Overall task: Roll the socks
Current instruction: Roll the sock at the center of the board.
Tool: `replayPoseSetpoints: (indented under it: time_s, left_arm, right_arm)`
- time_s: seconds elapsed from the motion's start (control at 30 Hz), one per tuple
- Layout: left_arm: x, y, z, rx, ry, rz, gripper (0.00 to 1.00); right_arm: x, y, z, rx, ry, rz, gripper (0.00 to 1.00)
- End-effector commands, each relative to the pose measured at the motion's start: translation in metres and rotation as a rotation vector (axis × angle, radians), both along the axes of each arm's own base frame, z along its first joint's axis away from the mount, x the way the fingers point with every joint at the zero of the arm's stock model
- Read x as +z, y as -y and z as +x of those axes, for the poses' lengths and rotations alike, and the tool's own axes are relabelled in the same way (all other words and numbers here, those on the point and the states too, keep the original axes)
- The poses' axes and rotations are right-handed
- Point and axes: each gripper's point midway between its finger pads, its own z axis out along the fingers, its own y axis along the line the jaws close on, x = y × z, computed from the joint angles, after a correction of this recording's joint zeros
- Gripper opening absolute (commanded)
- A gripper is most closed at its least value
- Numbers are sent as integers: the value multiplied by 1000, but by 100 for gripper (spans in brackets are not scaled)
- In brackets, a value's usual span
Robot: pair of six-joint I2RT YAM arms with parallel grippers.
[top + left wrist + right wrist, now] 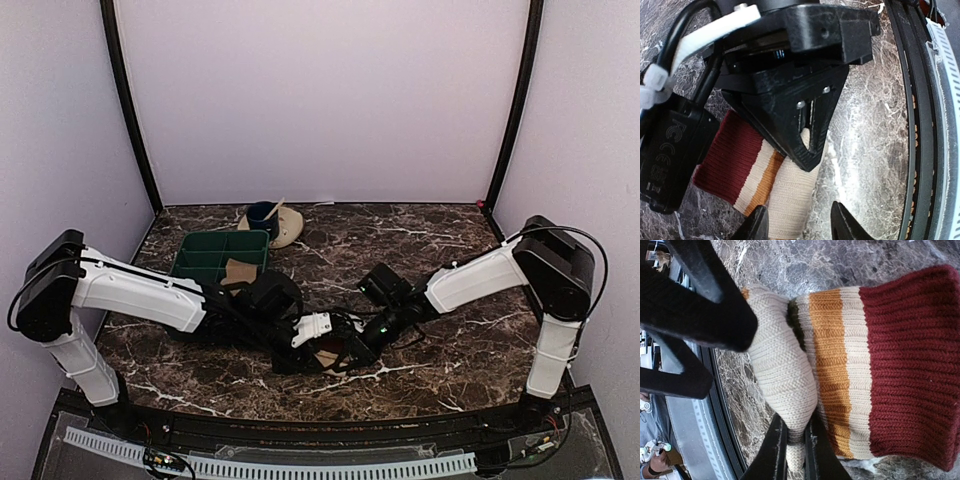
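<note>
Both arms have their heads together low at the near middle of the marble bench [450, 350], over one sock [850, 365] lying flat on the stone. Its cuff is ribbed dark red, followed by cream and orange bands, then a plain cream foot with a sliver of olive showing at the fold.

The right gripper [795, 450] has its jaws nearly closed, pinching a fold of the cream cloth at the edge of the foot. The left gripper [800, 227] has its jaws partly open. In the left wrist view one tip sits at the edge of the cream foot and the other is over bare marble beside it, and neither clamps anything.

The only lettering I can read is on a black casing [667, 150] strapped to the right wrist. It carries embossed "FC" and "CE" marks, turned sideways. The sock shows no label.

Farther back on the left is a green tray [222, 234]. What looks like the other sock [238, 272], a small tan piece, lies at the tray's near rim, too small to make out. Behind the tray is a beige saucer [292, 228] with a blue cup [262, 215] on it.
</note>
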Motion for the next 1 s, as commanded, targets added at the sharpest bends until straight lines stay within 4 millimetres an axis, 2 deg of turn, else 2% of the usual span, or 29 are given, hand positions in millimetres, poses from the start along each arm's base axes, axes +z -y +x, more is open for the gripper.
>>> replayPoseSetpoints:
  time_s: [0.0,0.4,0.97]
  left_arm:
    - [-12,-4,5,-16,82,45,44]
    - [-23,1,-1,-62,100,76,41]
    - [-37,-1,-13,-106,75,112,20]
  right_arm:
    - [-37,32,-17,-7,-87,-181,1]
    - [-37,34,-18,3,-101,-185,1]
    - [-39,35,-17,15,-118,-193,0]
